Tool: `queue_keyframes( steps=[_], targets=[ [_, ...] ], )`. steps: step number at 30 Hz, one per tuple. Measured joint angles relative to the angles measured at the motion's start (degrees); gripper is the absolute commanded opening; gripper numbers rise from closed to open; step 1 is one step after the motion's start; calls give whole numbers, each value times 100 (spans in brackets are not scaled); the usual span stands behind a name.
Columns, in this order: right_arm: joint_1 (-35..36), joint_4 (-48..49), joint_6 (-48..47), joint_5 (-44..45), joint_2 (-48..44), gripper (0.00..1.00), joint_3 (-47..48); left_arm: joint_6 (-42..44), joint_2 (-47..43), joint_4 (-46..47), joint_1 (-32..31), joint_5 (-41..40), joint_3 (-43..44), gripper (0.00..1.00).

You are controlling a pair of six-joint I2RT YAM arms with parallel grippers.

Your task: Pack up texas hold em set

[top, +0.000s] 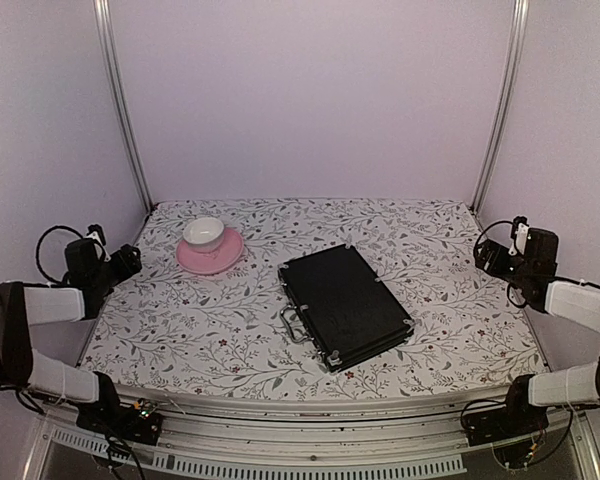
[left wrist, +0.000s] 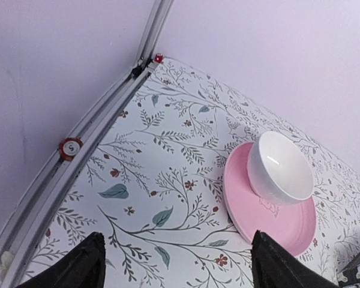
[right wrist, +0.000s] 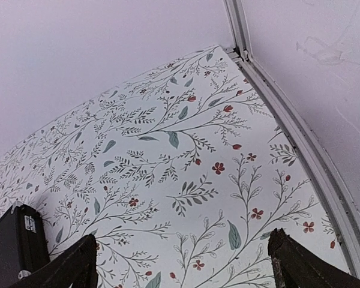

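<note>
The flat black case [top: 345,305] lies closed in the middle of the table, its metal handle [top: 294,323] facing front left. One corner of it shows in the left wrist view [left wrist: 357,273] and one in the right wrist view [right wrist: 9,246]. My left gripper [top: 120,262] is open and empty at the table's left edge [left wrist: 177,270], short of the pink saucer. My right gripper [top: 490,255] is open and empty at the right edge [right wrist: 183,267]. A red and white round chip [left wrist: 71,147] lies on the left rail. Chip rolls, card decks and the triangle marker are out of view.
A pink saucer [top: 212,256] with a white cup [top: 204,232] stands at the back left, also seen in the left wrist view [left wrist: 270,210]. Metal frame posts [top: 120,100] and white walls close in the table. A small red thing [left wrist: 158,58] sits at the back left corner.
</note>
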Motion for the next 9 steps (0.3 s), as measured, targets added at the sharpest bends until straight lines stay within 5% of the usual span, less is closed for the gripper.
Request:
queue_keyframes(
  steps=[9],
  targets=[
    [4,2218,-345,636,166,99,-1207,831,321,1777,-81,-560,-568,84]
  ],
)
